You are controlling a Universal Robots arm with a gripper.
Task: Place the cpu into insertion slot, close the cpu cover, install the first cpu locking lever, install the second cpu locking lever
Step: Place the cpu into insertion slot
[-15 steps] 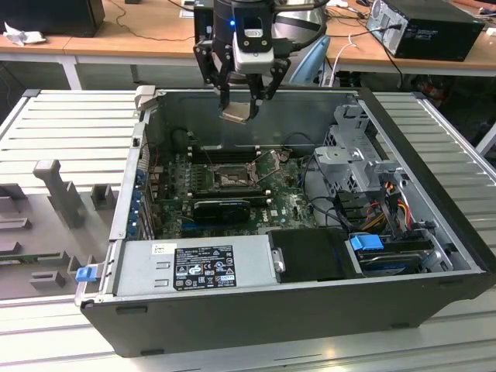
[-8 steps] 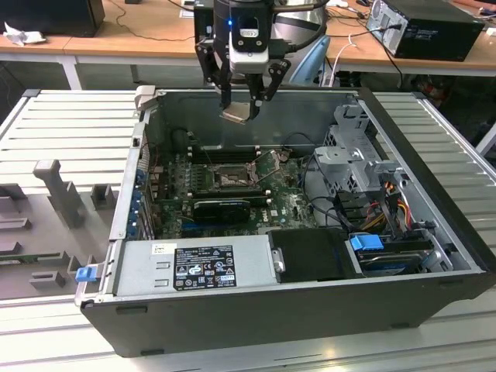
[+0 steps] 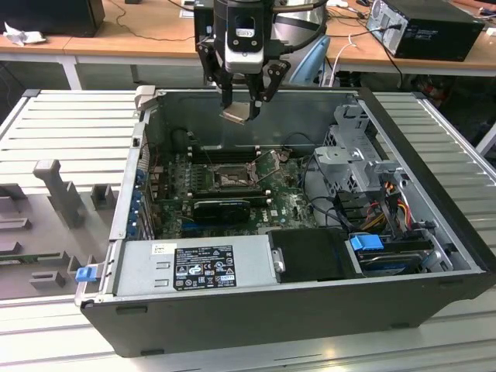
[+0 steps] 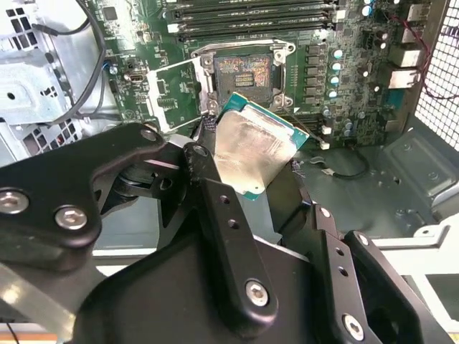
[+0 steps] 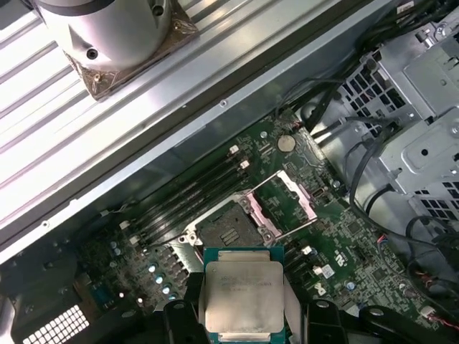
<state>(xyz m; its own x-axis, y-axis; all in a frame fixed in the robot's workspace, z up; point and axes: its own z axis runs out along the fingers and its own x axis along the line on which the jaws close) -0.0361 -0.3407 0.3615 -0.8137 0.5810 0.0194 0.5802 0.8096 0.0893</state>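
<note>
Fingers point(image 4: 215, 208): the gripper point(image 3: 244, 108) is closed on two opposite edges of the cpu point(image 4: 254, 147).
Cpu: held in the air high over the open case point(image 3: 271, 310), well apart from the board; silver face toward both wrist views; square, no long axis; slightly tilted.
Slot point(image 5: 222, 233): uncovered, contacts showing.
Cover point(image 5: 287, 197): swung open, just beside the slot.
Around: memory slots point(image 3: 221, 155) and black heatsink point(image 3: 221, 208) flank the slot; cables point(image 3: 325, 194) lie toward the exterior view's right.

My arm point(image 3: 242, 14) stands vertical, wrist point(image 3: 245, 40) pointing straight down. My gripper point(image 3: 242, 107) hangs in mid-air, fingers point(image 4: 215, 208) closed in on opposite edges of the cpu point(image 5: 244, 297), gripping it. The chip sits tilted between my fingertips.
</note>
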